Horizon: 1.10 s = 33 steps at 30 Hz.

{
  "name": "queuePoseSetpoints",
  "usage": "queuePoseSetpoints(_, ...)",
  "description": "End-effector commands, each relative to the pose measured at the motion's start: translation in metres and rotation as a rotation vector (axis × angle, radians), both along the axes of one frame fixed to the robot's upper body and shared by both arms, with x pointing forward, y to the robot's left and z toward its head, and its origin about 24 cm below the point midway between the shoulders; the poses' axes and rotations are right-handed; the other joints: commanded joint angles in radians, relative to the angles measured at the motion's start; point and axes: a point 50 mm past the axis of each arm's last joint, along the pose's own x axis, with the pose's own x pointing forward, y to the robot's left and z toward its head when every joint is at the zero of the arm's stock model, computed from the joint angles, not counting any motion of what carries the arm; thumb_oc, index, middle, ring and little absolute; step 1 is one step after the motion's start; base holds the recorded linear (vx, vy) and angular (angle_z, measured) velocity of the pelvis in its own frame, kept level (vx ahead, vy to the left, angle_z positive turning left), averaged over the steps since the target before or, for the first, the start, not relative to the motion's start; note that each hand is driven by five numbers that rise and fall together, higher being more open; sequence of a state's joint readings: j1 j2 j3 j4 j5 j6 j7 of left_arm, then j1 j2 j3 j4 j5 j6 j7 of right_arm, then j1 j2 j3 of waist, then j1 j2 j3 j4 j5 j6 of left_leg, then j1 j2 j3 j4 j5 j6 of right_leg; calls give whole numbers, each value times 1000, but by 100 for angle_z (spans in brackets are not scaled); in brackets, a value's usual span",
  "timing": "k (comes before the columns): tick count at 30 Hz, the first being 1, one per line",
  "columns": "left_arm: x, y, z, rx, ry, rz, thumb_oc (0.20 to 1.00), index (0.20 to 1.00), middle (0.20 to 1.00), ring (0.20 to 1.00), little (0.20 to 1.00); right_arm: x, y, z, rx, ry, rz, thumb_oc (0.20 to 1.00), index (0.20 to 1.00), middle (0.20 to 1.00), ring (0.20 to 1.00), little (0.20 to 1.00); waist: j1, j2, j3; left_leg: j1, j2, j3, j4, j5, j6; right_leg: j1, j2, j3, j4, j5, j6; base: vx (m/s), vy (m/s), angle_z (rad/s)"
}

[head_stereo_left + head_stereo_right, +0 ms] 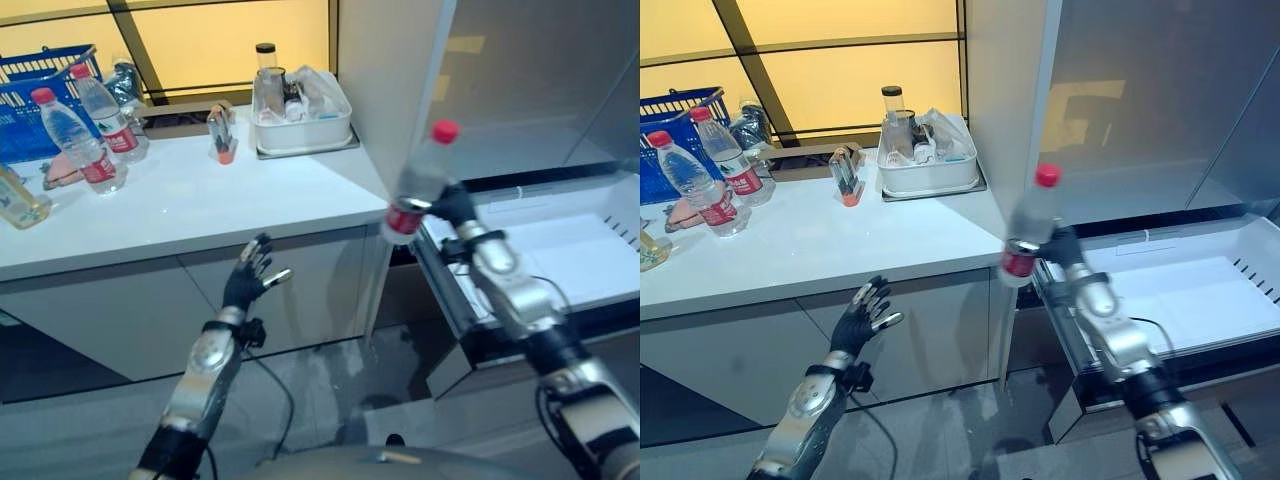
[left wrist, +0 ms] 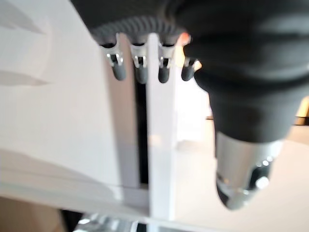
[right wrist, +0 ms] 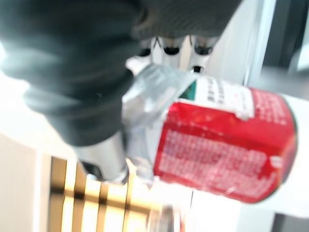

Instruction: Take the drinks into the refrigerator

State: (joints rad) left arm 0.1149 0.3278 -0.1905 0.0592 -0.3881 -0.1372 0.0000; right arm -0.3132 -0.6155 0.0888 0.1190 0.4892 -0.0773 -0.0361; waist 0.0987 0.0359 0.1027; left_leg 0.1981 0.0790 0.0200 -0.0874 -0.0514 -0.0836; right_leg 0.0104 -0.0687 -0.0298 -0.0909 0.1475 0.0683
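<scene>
Red-capped bottle [image 1: 418, 185] gripped by right hand [image 1: 457, 208] above drawer's edge [image 1: 437, 270]; left hand [image 1: 250, 275] spread.

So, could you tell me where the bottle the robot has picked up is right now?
The red-capped bottle is in the right hand, held in the air between the white counter and the open refrigerator drawer.

Warm yellow window backlight, bright glare, both wrist views blurred.

White counter with drinks and a tub

The counter [image 1: 200, 205] bears two red-capped bottles [image 1: 85, 135], a blue basket [image 1: 35, 100] and a white tub [image 1: 300, 125].
</scene>
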Motion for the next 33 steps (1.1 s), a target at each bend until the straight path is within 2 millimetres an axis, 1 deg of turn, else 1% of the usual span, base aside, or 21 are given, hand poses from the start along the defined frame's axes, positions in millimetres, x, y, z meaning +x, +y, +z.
queuePoseSetpoints(1, 13, -12, 26, -35, -129, -99, 1000, 1000, 1000, 1000, 1000, -10, 5, 81, 87, -417, 68, 200, 200, 200, 200, 200, -1, -64, -51, -54, -57, -13, 24, -19, 90, 45, -12, 19, 116, -141, 34, 0, 0, 0)
queuePoseSetpoints(4, 11, -13, 25, -52, -121, -114, 1000, 1000, 1000, 1000, 1000, -19, -16, 83, 119, -444, -3, 200, 200, 200, 200, 200, -14, -64, -51, -54, -56, -10, 23, -20, 90, 42, -10, 22, 117, -141, 35, -2, -11, -2)
queuePoseSetpoints(8, 8, -12, 23, -56, -111, -120, 1000, 1000, 1000, 1000, 1000, -29, -33, 85, 118, -453, -40, 200, 200, 200, 200, 200, -28, -62, -51, -53, -55, -3, 23, -22, 89, 38, -7, 29, 117, -142, 34, -1, -8, -3)
queuePoseSetpoints(9, 7, -11, 22, -53, -107, -124, 1000, 1000, 1000, 1000, 1000, -31, -40, 87, 97, -456, -67, 200, 200, 200, 200, 200, -32, -62, -51, -53, -55, -4, 24, -23, 88, 37, -6, 30, 118, -142, 34, 8, -14, -4)
queuePoseSetpoints(10, 4, -9, 21, -54, -100, -141, 1000, 1000, 1000, 1000, 1000, -35, -57, 91, 60, -459, -134, 200, 200, 200, 200, 200, -37, -61, -51, -54, -55, -1, 23, -23, 88, 34, -4, 33, 118, -142, 35, 0, 0, 0)
queuePoseSetpoints(11, 4, -9, 21, -55, -100, -141, 1000, 1000, 1000, 1000, 1000, -35, -57, 91, 60, -459, -135, 200, 200, 200, 200, 200, -36, -61, -52, -54, -55, -1, 24, -23, 88, 33, -3, 33, 118, -142, 35, 9, -14, -4)
queuePoseSetpoints(13, 2, -5, 22, -46, -101, -151, 1000, 1000, 1000, 1000, 1000, -39, -68, 93, -3, -447, -186, 200, 200, 200, 200, 200, -40, -60, -51, -56, -53, 1, 24, -24, 87, 30, -2, 37, 119, -142, 36, 5, -12, -5)
queuePoseSetpoints(16, -1, 0, 25, -56, -104, -166, 1000, 1000, 1000, 1000, 1000, -40, -85, 86, -169, -354, -276, 200, 200, 200, 200, 200, -47, -59, -47, -59, -52, 4, 25, -24, 85, 23, -1, 42, 121, -140, 36, -1, -11, -6)
queuePoseSetpoints(17, -4, 0, 30, -74, -121, -196, 1000, 1000, 1000, 1000, 1000, -38, -95, 68, -249, -238, -311, 200, 200, 200, 200, 200, -47, -59, -42, -61, -51, 6, 26, -23, 85, 19, 2, 42, 124, -141, 35, 0, 0, 0)
queuePoseSetpoints(18, -5, 0, 30, -74, -121, -195, 1000, 1000, 1000, 1000, 1000, -38, -95, 67, -249, -237, -311, 200, 200, 200, 200, 200, -47, -59, -43, -61, -51, 6, 26, -23, 85, 19, 2, 42, 125, -141, 35, 0, 0, 0)
queuePoseSetpoints(19, -7, 0, 37, -88, -141, -224, 1000, 1000, 1000, 1000, 1000, -35, -106, 48, -362, -107, -359, 200, 200, 200, 200, 200, -44, -59, -38, -63, -52, 6, 27, -23, 85, 17, 3, 44, 126, -140, 35, 0, 0, 0)
queuePoseSetpoints(20, -9, 0, 37, -95, -137, -229, 1000, 1000, 1000, 1000, 1000, -33, -108, 40, -404, -52, -370, 200, 200, 200, 200, 200, -42, -60, -34, -63, -52, 6, 27, -23, 85, 17, 3, 44, 126, -139, 34, 0, 0, 0)
queuePoseSetpoints(21, -9, 0, 37, -95, -136, -228, 1000, 1000, 1000, 1000, 1000, -33, -108, 40, -405, -52, -369, 200, 200, 200, 200, 200, -43, -57, -37, -56, -51, 5, 24, -33, 86, 22, 5, 44, 125, -149, 36, 36, 8, -4)
queuePoseSetpoints(22, -12, -4, 37, -113, -136, -256, 1000, 1000, 1000, 1000, 1000, -31, -118, 11, -426, 84, -399, 200, 200, 200, 200, 200, -37, -57, -28, -57, -50, 3, 24, -33, 86, 23, 5, 42, 125, -149, 34, 40, 8, -4)
queuePoseSetpoints(23, -12, -3, 37, -113, -136, -254, 1000, 1000, 1000, 1000, 1000, -30, -118, 11, -426, 83, -397, 200, 200, 200, 200, 200, -38, -57, -28, -57, -50, 3, 24, -33, 86, 23, 5, 42, 125, -149, 34, -8, -3, -4)
queuePoseSetpoints(25, -14, -9, 46, -115, -160, -327, 1000, 1000, 1000, 1000, 1000, -25, -135, -29, -517, 324, -433, 200, 200, 200, 200, 200, -18, -60, -9, -74, -53, -5, 29, -25, 87, 14, 4, 40, 125, -146, 35, -55, -5, -1)
queuePoseSetpoints(27, -14, -12, 49, -116, -169, -360, 1000, 1000, 1000, 1000, 1000, -19, -134, -46, -585, 418, -428, 200, 200, 200, 200, 200, -9, -60, 4, -88, -56, -9, 32, -21, 88, 6, 3, 38, 126, -144, 36, -32, 4, 0)
queuePoseSetpoints(29, -13, -14, 50, -117, -173, -371, 1000, 1000, 1000, 1000, 1000, -16, -132, -51, -626, 445, -419, 200, 200, 200, 200, 200, -3, -60, 12, -97, -57, -12, 34, -19, 89, 1, 2, 37, 127, -143, 36, -48, 12, 6)
queuePoseSetpoints(30, -11, -18, 51, -115, -178, -393, 1000, 1000, 1000, 1000, 1000, -12, -127, -66, -693, 522, -400, 200, 200, 200, 200, 200, 8, -59, 26, -116, -60, -18, 38, -14, 91, -11, -1, 31, 130, -140, 37, -54, 14, 6)
queuePoseSetpoints(31, -11, -18, 51, -115, -179, -391, 1000, 1000, 1000, 1000, 1000, -10, -127, -66, -694, 520, -399, 200, 200, 200, 200, 200, 6, -59, 26, -117, -60, -19, 39, -14, 91, -12, -2, 31, 130, -140, 37, -50, 16, 10)
queuePoseSetpoints(33, -10, -21, 55, -108, -199, -408, 1000, 1000, 1000, 1000, 1000, -1, -117, -69, -807, 543, -368, 200, 200, 200, 200, 200, 20, -59, 47, -137, -62, -25, 42, -8, 92, -27, -6, 27, 133, -137, 37, -86, 13, 15)
